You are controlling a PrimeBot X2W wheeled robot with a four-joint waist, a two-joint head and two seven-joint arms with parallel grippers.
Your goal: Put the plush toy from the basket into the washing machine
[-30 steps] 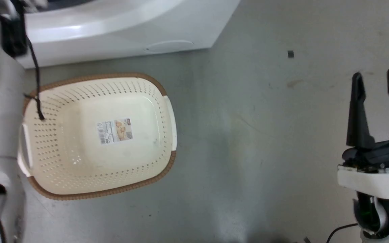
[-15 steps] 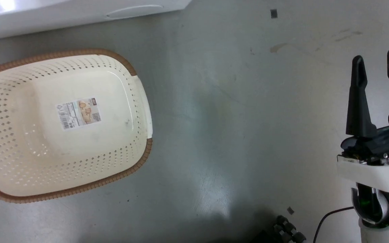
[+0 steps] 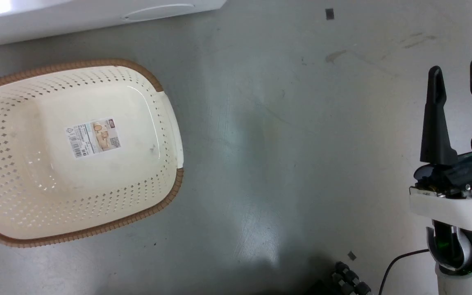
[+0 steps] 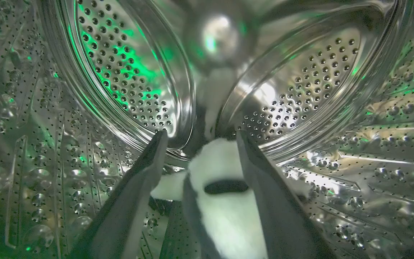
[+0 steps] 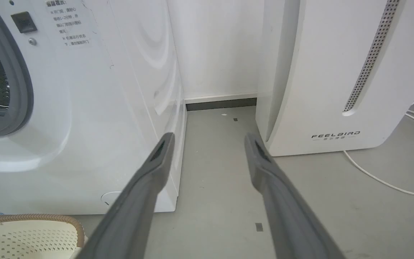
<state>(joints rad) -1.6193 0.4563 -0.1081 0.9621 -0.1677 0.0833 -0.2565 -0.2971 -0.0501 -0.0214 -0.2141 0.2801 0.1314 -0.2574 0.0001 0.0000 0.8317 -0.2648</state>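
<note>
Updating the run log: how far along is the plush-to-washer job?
Done: the basket has its bottom sticker uncovered, toy out. In hand: the plush toy lies in the washing machine drum, between the left pincer's open jaws; the right pincer idles open. Left: withdraw the left pincer.

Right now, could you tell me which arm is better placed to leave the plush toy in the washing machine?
Left. The left gripper is inside the washing machine, the plush toy between its spread fingers; the right gripper is outside, over the floor.
</note>
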